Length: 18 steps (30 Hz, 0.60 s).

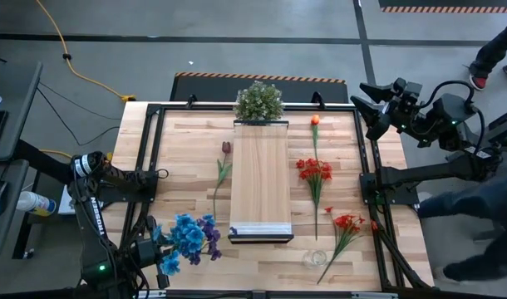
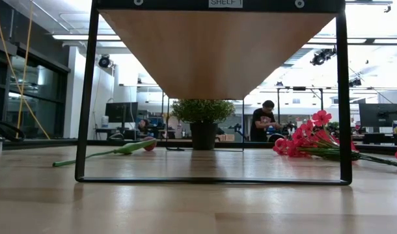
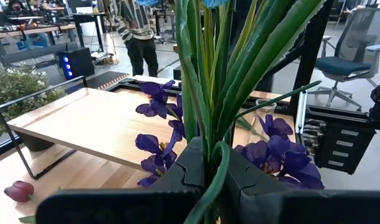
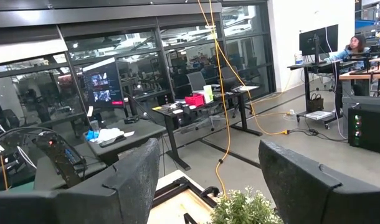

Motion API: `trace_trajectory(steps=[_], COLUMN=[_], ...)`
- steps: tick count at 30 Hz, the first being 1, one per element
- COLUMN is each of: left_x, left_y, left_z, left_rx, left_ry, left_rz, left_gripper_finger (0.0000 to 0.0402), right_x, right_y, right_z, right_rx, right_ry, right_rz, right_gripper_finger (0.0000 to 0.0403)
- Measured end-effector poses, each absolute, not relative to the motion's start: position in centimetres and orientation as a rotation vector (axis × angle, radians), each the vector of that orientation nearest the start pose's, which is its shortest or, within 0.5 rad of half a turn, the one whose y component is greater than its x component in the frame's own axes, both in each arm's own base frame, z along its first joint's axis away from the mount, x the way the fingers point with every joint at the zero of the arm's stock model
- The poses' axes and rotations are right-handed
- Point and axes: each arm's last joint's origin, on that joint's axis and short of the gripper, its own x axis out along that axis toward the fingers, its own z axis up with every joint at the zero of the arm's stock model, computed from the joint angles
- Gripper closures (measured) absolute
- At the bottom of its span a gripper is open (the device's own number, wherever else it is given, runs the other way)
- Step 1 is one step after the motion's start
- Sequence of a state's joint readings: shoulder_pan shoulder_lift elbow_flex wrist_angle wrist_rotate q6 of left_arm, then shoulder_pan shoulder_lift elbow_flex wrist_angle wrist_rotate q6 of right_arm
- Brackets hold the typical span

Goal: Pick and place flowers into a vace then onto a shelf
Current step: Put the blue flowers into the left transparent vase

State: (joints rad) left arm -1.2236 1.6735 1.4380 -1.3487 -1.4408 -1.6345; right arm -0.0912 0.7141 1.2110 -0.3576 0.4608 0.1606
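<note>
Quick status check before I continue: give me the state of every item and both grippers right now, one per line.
left gripper: shut on the blue and purple flowers' stems.
blue and purple flowers: held, at the table's near left corner.
right gripper: open, empty, raised off the far right corner.
dark red flower: lying flat left of the shelf.
red and orange flowers: lying flat right of the shelf.
shelf: bare.
glass vase: empty.

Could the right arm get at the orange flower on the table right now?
Probably yes. The right gripper hangs open at the table's far right corner, and the orange flower lies nearby in the open, right of the shelf, with nothing over it.
</note>
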Motion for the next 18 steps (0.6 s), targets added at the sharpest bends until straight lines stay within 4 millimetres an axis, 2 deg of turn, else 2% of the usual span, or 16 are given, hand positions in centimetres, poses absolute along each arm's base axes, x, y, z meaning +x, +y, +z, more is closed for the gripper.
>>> trace_trajectory(steps=[12, 18], left_x=[13.2, 13.3], left_y=[-28.1, -28.1], left_z=[27.9, 27.8], left_rx=[-0.077, -0.079], left_ry=[0.106, 0.111], left_rz=[0.360, 0.361], left_gripper_finger=[0.0355, 0.0337], right_x=[9.9, 9.9], right_y=[-2.2, -2.2], right_z=[45.9, 45.9], right_rx=[0.180, 0.181], right_ry=[-0.182, -0.182], right_rz=[-0.539, -0.535], right_gripper_finger=[0.0141, 0.0141])
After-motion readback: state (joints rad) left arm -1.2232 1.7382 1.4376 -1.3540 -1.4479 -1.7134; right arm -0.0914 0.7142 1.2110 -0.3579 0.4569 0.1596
